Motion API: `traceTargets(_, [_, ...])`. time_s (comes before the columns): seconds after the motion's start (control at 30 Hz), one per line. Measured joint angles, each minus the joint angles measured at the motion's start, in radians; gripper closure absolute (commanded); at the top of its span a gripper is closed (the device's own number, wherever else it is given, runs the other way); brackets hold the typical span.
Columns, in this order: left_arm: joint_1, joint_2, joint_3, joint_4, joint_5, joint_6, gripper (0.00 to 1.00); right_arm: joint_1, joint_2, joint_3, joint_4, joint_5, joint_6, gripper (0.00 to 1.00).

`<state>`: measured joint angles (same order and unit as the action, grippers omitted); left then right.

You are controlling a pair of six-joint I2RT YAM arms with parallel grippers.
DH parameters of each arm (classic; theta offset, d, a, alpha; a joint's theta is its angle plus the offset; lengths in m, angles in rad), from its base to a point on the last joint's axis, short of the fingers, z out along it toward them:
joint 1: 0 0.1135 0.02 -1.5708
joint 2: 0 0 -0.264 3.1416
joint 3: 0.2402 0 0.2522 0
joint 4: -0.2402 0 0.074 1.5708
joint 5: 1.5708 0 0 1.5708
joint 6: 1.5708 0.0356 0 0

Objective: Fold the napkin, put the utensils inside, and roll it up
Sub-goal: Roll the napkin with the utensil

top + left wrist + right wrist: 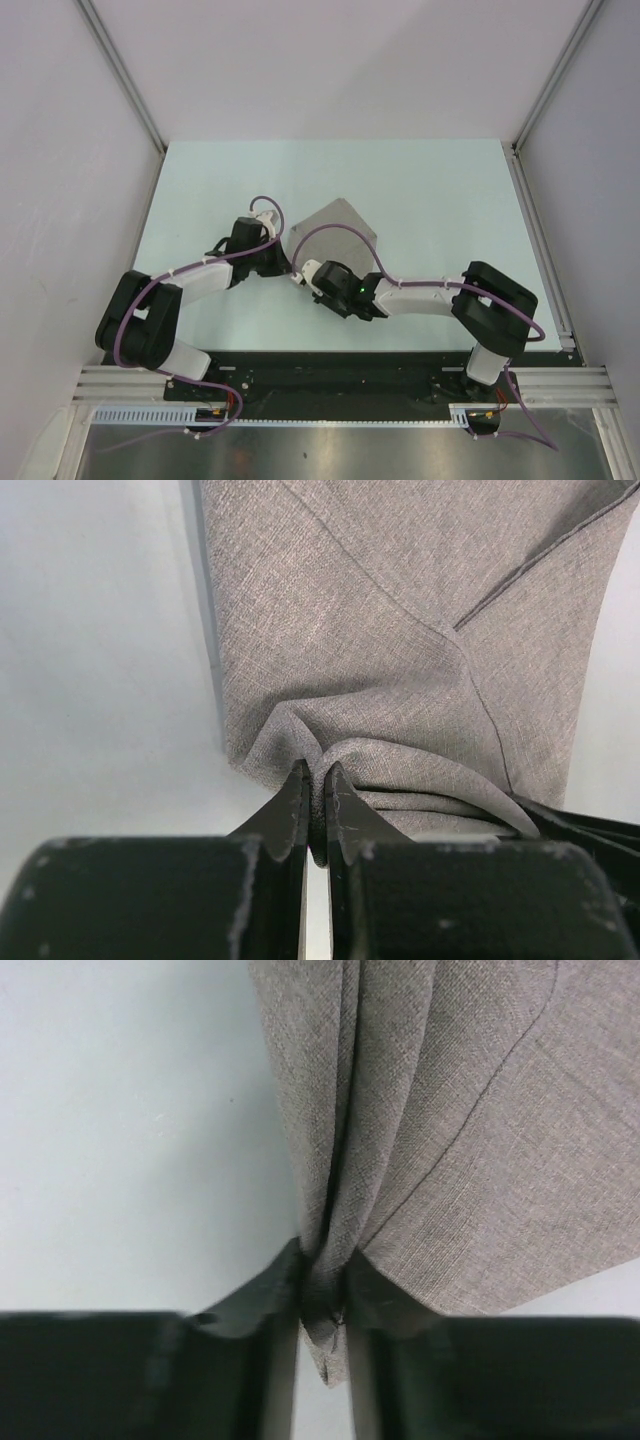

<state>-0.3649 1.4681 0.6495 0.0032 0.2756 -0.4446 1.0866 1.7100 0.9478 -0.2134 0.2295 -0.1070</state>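
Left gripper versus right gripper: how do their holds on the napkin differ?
The left gripper pinches a thin pucker of the napkin, fingers nearly meeting; the right gripper clamps a thicker gathered bunch, fingers wider apart, a cloth tip poking through. Both are shut on the napkin.

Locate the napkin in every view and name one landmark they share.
Top external: napkin at the centre of the table.
Left wrist: napkin fills upper centre and right, fold pinched in left gripper.
Right wrist: napkin upper right, narrowing into right gripper.
Shared landmark: the pale table.
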Motion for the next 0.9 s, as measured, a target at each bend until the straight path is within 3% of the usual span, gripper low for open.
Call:
traceTargets(0.07, [0.002, 0.0, 0.001, -0.009, 0.002, 0.0, 1.0, 0.0, 0.0, 0.0, -0.006, -0.015, -0.001, 1.0])
traceTargets(0.27, [0.003, -0.007, 0.008, -0.037, 0.0, 0.001, 1.0, -0.029, 0.02, 0.053, -0.082, -0.147, 0.002, 1.0])
traceTargets(0.57, [0.008, -0.012, 0.06, -0.126, -0.006, 0.01, 1.0, -0.166, 0.108, 0.211, -0.258, -0.583, 0.032, 1.0])
traceTargets(0.9, [0.022, 0.074, 0.148, -0.194, 0.007, 0.036, 1.0, -0.358, 0.262, 0.284, -0.335, -0.968, 0.03, 1.0])
